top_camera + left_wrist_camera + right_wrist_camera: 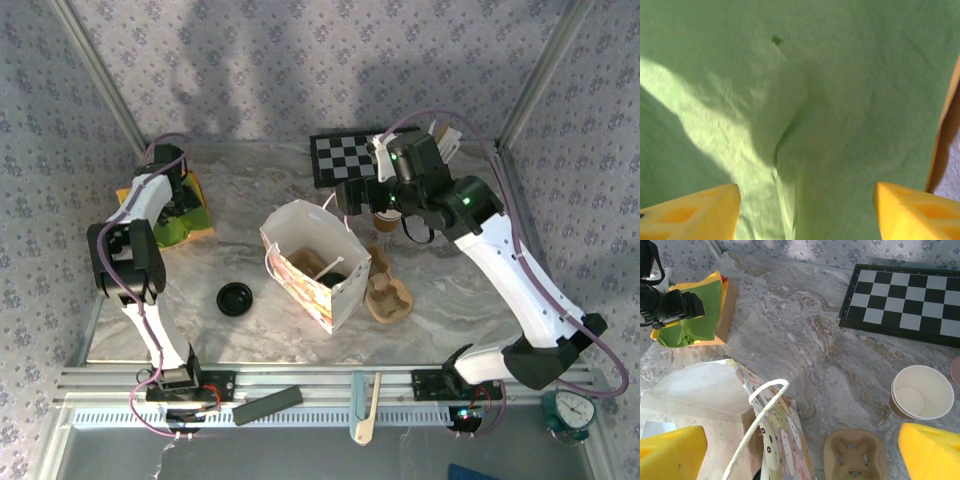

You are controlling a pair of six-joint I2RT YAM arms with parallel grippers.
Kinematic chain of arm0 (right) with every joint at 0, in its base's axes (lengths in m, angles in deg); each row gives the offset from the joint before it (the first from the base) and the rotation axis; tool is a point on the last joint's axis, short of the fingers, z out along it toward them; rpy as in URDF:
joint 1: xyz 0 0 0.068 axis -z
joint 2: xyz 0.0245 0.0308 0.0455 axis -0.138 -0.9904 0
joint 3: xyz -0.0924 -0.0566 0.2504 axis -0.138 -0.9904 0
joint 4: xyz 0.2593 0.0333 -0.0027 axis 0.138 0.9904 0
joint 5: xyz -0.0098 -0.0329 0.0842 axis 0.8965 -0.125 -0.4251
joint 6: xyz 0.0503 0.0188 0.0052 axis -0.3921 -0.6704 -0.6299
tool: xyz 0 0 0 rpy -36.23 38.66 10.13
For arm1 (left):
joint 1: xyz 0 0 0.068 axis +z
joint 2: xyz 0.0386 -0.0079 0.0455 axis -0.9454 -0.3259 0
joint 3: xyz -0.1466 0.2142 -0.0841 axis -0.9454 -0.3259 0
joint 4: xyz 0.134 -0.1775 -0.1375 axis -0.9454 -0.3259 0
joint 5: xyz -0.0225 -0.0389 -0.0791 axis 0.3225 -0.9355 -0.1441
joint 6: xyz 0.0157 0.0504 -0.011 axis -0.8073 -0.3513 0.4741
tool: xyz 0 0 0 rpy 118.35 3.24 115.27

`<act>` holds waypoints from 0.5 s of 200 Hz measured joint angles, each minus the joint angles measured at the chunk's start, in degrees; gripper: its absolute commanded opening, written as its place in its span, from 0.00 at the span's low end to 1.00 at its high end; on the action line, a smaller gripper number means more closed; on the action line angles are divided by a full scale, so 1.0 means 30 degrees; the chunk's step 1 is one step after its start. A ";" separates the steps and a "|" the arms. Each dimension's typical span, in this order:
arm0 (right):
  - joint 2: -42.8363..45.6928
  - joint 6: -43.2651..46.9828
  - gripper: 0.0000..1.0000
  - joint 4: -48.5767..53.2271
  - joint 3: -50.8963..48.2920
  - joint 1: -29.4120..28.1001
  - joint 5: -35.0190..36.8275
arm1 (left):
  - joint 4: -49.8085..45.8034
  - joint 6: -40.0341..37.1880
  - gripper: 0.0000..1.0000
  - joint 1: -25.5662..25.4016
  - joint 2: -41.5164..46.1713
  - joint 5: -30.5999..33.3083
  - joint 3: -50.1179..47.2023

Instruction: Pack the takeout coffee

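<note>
Found the takeout coffee upright and open-topped on the surface, just beyond one fingertip of the right jaws, spread wide and empty over the paper bag, with the left jaws also apart, well away above a green cloth.

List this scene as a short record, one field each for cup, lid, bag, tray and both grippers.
cup: upright on the table, lid off, looks empty
lid: flat on the table, left of the bag, apart from the cup
bag: upright, mouth open, mid-table
tray: on the table, right of the bag
left gripper: open, holding nothing, over a green cloth
right gripper: open, holding nothing, above the bag and tray
</note>
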 measured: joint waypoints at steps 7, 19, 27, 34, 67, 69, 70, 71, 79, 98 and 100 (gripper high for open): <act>-0.0022 0.0000 1.00 0.0000 -0.0007 0.0073 -0.0066 | 0.0087 -0.0029 0.65 0.0131 -0.0204 -0.0015 0.0051; -0.0073 0.0000 1.00 0.0000 -0.0007 0.0168 -0.0131 | 0.0182 -0.0124 0.63 0.0291 -0.0444 -0.0022 0.0058; -0.0131 0.0000 1.00 0.0000 -0.0007 0.0240 -0.0211 | 0.0248 -0.0146 0.63 0.0386 -0.0568 -0.0029 0.0051; -0.0189 0.0000 1.00 0.0000 -0.0007 0.0291 -0.0270 | 0.0350 -0.0146 0.62 0.0408 -0.0648 -0.0066 0.0051; -0.0539 0.0000 1.00 0.0000 -0.0007 0.0546 -0.0430 | 0.0525 -0.0102 0.50 0.0379 -0.0852 -0.0306 0.0051; -0.0568 0.0000 1.00 0.0000 -0.0007 0.0561 -0.0430 | 0.0525 -0.0160 0.49 0.0379 -0.0874 -0.0313 0.0051; -0.0576 0.0000 1.00 0.0000 -0.0007 0.0568 -0.0437 | 0.0532 -0.0219 0.48 0.0379 -0.0889 -0.0321 0.0051; -0.0590 0.0000 1.00 0.0000 -0.0007 0.0568 -0.0444 | 0.0532 -0.0211 0.47 0.0379 -0.0896 -0.0321 0.0051; -0.0678 0.0000 1.00 0.0000 -0.0007 0.0576 -0.0481 | 0.0568 -0.0168 0.43 0.0386 -0.0962 -0.0306 0.0051; -0.0816 0.0000 1.00 0.0000 -0.0007 0.0605 -0.0561 | 0.0619 -0.0204 0.27 0.0393 -0.1020 -0.0328 -0.0007; -0.0831 0.0000 1.00 0.0000 -0.0007 0.0605 -0.0568 | 0.0634 -0.0036 0.24 0.0393 -0.1020 -0.0328 -0.0015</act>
